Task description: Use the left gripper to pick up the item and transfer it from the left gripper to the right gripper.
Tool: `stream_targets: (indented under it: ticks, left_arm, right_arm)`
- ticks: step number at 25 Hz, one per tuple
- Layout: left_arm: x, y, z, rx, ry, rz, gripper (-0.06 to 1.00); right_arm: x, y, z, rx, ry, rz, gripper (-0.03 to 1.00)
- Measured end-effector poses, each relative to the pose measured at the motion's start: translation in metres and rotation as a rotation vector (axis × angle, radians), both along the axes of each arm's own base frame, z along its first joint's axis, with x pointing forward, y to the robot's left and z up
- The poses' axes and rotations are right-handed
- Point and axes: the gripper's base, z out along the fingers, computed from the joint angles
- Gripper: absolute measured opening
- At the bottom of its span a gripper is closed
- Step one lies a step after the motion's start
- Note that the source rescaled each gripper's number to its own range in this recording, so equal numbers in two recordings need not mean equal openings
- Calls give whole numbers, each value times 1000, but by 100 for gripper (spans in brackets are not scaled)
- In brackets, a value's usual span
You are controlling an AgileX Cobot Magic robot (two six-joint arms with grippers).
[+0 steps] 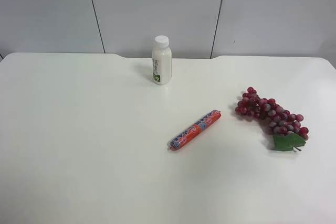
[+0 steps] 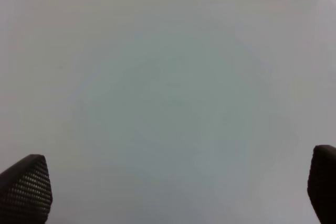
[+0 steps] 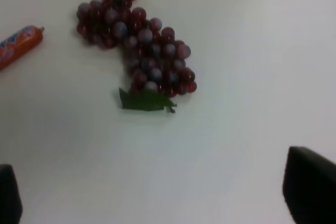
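3 objects lie on the table (image 1: 79, 129). The grapes (image 1: 270, 114) rest beyond the sausage pack (image 1: 195, 129), away from the bottle (image 1: 161, 60), long axis diagonal, leaf (image 3: 144, 100) at one end. The right gripper (image 3: 157, 192), jaws spread, hangs near them. The left gripper (image 2: 173, 192), jaws spread, faces bare table, so it likely has farther to reach.

Sausage pack (image 1: 195, 129) lies between bottle (image 1: 161, 60) and grapes (image 1: 270, 113).

High view overlooks whole table (image 1: 79, 145); wrist views look down close; grapes (image 1: 270, 115) shared with right wrist.
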Motion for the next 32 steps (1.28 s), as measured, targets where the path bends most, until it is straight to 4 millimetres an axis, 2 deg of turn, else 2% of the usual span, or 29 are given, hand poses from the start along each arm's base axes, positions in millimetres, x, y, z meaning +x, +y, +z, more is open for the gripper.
stream_targets:
  ticks: [6,11,24,32]
  left_arm:
    - [0,0,0,0,0,0,100]
    - [0,0,0,0,0,0,100]
    - [0,0,0,0,0,2,100]
    - [0,0,0,0,0,2,100]
  right_arm:
    - [-26,0,-36,0,-45,0,100]
    - [-42,-1,-54,-10,-92,-5,100]
    - [-78,-3,-56,-37,-333,-20,100]
    - [-69,-3,-67,-35,-324,-18,100]
